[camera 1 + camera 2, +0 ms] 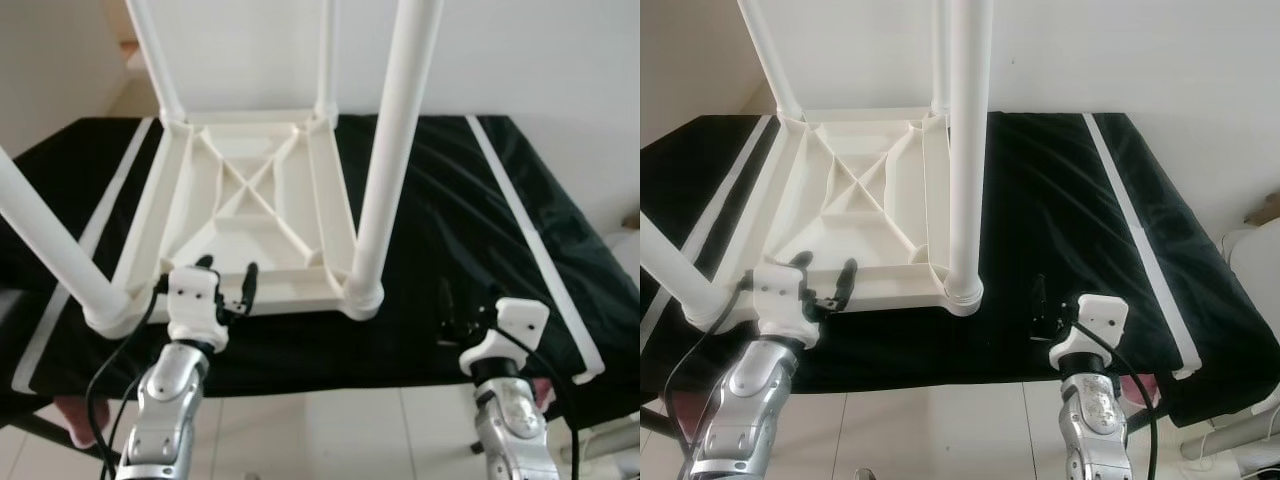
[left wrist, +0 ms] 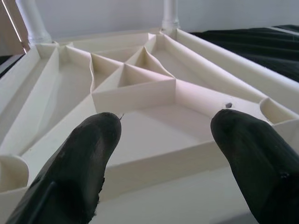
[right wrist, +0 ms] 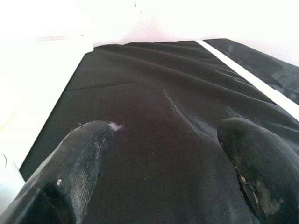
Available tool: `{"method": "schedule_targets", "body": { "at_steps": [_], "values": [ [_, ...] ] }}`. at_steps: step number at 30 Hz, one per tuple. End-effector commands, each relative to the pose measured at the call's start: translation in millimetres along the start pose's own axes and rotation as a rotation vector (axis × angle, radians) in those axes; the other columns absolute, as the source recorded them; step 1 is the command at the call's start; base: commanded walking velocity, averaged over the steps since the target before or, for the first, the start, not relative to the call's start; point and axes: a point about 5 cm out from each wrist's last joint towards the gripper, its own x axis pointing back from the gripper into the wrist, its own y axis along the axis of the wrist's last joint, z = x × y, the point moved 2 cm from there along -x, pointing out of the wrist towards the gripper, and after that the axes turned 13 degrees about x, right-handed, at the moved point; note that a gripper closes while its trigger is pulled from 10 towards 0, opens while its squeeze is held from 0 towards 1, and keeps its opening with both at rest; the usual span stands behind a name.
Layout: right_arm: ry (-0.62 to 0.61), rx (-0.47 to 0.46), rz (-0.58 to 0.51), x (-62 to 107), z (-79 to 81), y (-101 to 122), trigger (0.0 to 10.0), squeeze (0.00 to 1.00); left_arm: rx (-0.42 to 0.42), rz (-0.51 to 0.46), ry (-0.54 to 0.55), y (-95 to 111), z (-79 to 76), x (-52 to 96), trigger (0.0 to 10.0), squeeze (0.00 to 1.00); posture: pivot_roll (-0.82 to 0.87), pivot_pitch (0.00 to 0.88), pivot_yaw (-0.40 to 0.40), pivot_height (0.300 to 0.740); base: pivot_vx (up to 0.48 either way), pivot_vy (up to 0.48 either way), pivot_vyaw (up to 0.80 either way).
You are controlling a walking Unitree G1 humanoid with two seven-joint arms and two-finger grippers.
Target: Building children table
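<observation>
Spread left end effector (image 1: 230, 272) at the near rim of the inverted four-legged children's table (image 1: 250, 200); spread right end effector (image 1: 1042, 305) over bare black bench cover (image 1: 1060, 200).

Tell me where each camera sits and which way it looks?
Left eye view: on the head, looking down at the upturned white table on the black cloth; both arms show.
Right eye view: beside it, same scene, shifted sideways.
Left wrist view: on the left wrist, looking along the open left pincer at the table's ribbed underside.
Right wrist view: on the right wrist, looking along the open right pincer across the cloth.
Shared: both eye views show the table and its legs.
</observation>
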Motion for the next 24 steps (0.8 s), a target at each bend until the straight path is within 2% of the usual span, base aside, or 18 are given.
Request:
{"method": "schedule_targets", "body": {
  "at_steps": [1,4,9,12,24],
  "values": [
    [-0.012,0.001,0.005,2.2,-1.5,-1.6,10.0,0.00,0.007,0.025,-0.051,-2.4,-3.3,2.4,10.0,0.00,-0.04,0.100,0.012,0.740,0.000,0.000,0.00],
    [-0.014,-0.001,0.005,2.8,-1.4,-1.6,10.0,0.00,0.008,0.028,-0.052,-2.1,-3.1,3.1,10.0,0.00,-0.03,0.100,0.012,0.740,0.000,0.000,0.00],
    [-0.013,-0.002,0.006,3.3,-1.1,-2.0,10.0,0.00,0.006,0.028,-0.054,-1.8,-3.2,3.5,10.0,0.00,-0.03,0.100,0.012,0.740,0.000,0.355,0.00],
    [-0.011,-0.004,0.007,3.8,-0.1,-2.7,10.0,0.00,0.009,0.025,-0.063,-0.3,-4.4,3.9,10.0,0.00,-0.03,0.099,0.013,0.740,0.000,0.000,0.00],
    [-0.013,-0.012,0.021,6.5,1.5,-7.3,10.0,0.00,0.005,0.028,-0.067,0.8,-4.3,4.4,10.0,0.00,-0.02,0.092,0.012,0.740,0.000,0.480,0.00]
  ]
}}
